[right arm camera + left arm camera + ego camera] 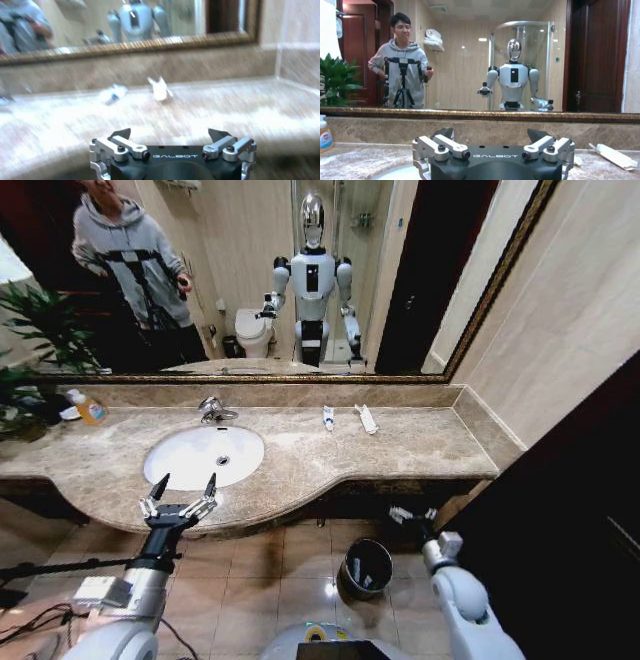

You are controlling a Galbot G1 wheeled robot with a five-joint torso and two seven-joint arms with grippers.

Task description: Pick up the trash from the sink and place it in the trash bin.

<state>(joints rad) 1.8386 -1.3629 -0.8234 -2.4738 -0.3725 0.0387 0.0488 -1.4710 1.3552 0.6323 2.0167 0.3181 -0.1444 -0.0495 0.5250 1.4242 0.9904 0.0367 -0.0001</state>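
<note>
**A:** Head view first. Closest to us, the left gripper (pixel 182 490) hangs over the front lip of the brown-beige marble counter (pixel 400 442), fingers spread wide, nothing between them.

**B:** And the right gripper (pixel 412 516)?

**A:** Lower down, below the counter edge, beside the small round black trash bin with the shiny metal rim (pixel 366 566) on the tiled floor. Jaws apart, empty. What's inside the bin, I can't tell.

**B:** The basin?

**A:** White oval sink (pixel 204 455) with a chrome tap (pixel 212 410) behind it. The bowl looks bare apart from the drain. The trash sits on the marble to the right: a small white tube with a blue cap (pixel 328 417) and, just beside it, a flat white packet (pixel 367 419). An orange-labelled soap bottle (pixel 88 408) stands at the far left.

**B:** Left wrist view?

**A:** The left gripper (pixel 493 140) again, fingers (pixel 445 144) splayed, gripping nothing, the sink rim (pixel 395 173) just beneath. The flat white packet (pixel 615 155) lies on the marble off to one side; the soap bottle (pixel 325 135) at the other edge.

**B:** Right wrist?

**A:** The right gripper (pixel 170 139) released and empty, facing the counter front. Beyond it, the tube (pixel 113 93) and the packet (pixel 160 89) lie near each other on the marble, blurred.
</note>
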